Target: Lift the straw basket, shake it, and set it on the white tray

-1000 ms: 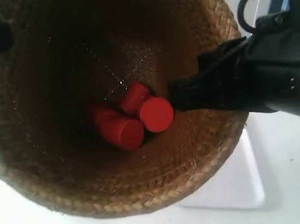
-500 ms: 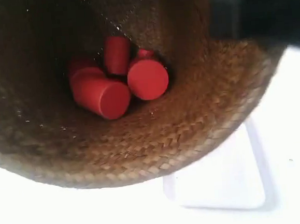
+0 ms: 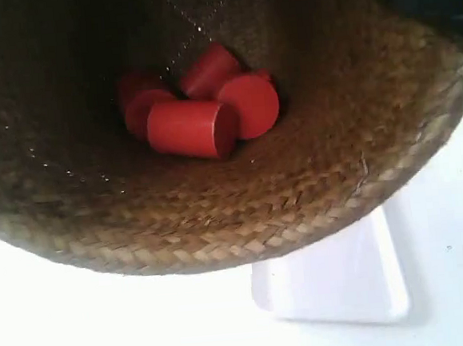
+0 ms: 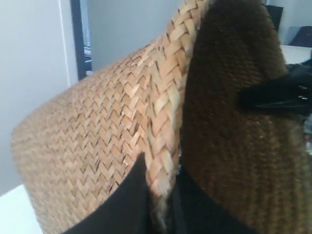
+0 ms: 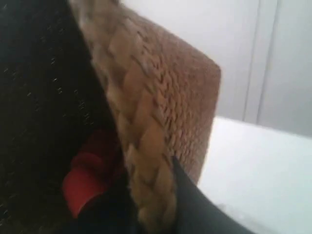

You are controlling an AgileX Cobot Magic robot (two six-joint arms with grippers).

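Note:
The straw basket (image 3: 313, 190) hangs in the air close to the exterior camera, filling most of that view and tilted so its dark inside shows. Several red cylinders (image 3: 202, 111) lie tumbled at its bottom. My left gripper (image 4: 161, 195) is shut on the braided rim (image 4: 168, 97), one finger outside the wall and one inside. My right gripper (image 5: 151, 200) pinches the rim (image 5: 136, 131) on the opposite side the same way; its black fingers show across the basket in the left wrist view. The white tray (image 3: 344, 280) lies on the table below, partly covered by the basket.
The table (image 3: 83, 329) is plain white around the tray. A grey wall and a dark upright post (image 4: 75, 39) stand behind the basket in the left wrist view. A pale wall (image 5: 263, 53) shows behind it in the right wrist view.
The basket has risen and swung toward the exterior camera, and the arm seen a second ago is now mostly out of view. The red cylinders rolled and shifted inside. The tray has not moved.

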